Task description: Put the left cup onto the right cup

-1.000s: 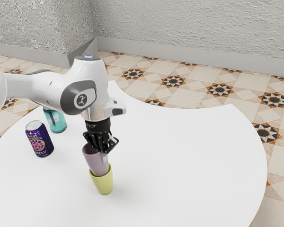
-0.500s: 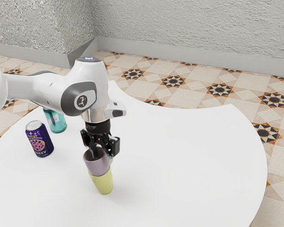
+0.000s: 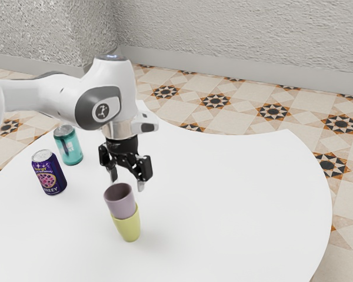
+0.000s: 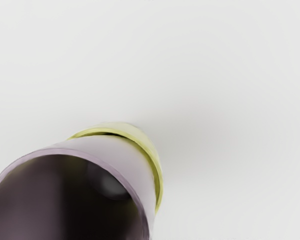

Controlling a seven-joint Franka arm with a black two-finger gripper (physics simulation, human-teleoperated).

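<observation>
The end effector point(image 3: 127, 181) hangs just above the purple cup point(image 3: 119, 200), fingers spread, touching nothing. The purple cup sits upright, nested in the yellow cup point(image 3: 127, 227) on the surface point(image 3: 241, 200), so it stands unsupported.
</observation>
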